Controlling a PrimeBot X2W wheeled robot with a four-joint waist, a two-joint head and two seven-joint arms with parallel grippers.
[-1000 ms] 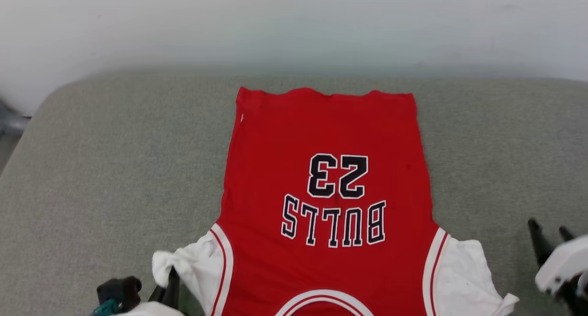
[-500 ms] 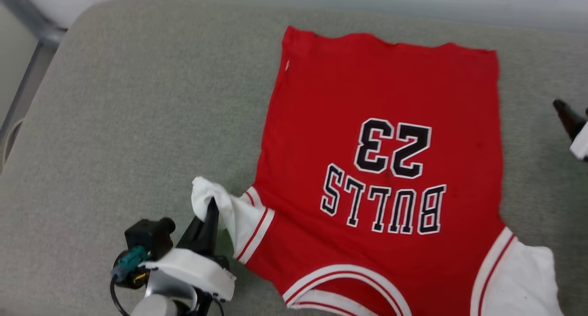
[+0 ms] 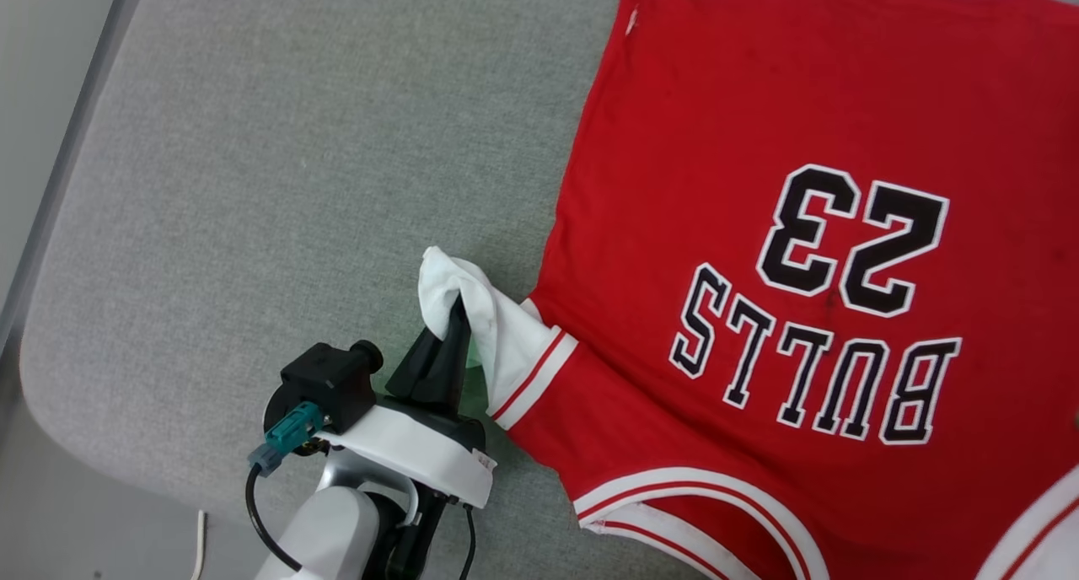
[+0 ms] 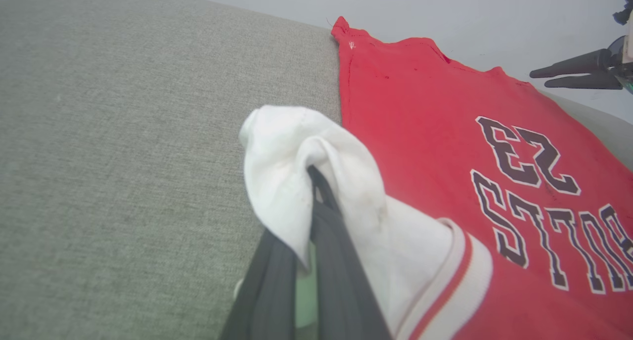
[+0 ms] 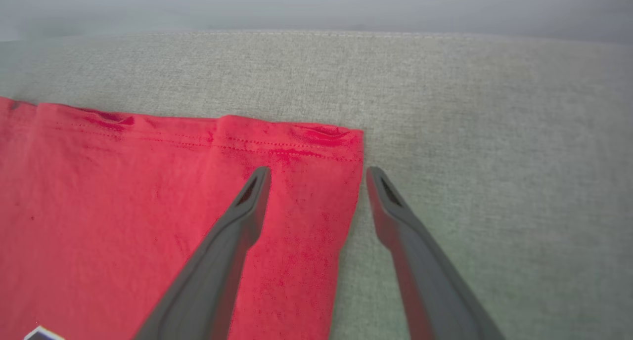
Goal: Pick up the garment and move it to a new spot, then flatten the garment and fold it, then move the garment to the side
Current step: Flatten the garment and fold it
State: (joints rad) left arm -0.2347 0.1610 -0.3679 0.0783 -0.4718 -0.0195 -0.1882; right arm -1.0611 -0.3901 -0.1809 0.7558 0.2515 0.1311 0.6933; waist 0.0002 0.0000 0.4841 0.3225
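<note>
The garment (image 3: 759,184) lies print-up on the grey cushion (image 3: 253,184), its white sleeve (image 3: 506,335) clenched in the left gripper (image 3: 455,310) towards the near left corner, the right gripper (image 5: 319,171) agape at the far hem; a hard pull may rumple the spread body.

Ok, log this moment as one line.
left gripper: shut on white sleeve | right gripper: open, over hem corner | garment: spread print-up on grey cushion | phase: flatten

A bench (image 3: 253,142) upholstered in grey-green woven fabric spreads ahead and left of the left jaws, its corner rounded. Beyond the right jaws, past its far edge, rises a plain pale grey wall (image 5: 316,4).
</note>
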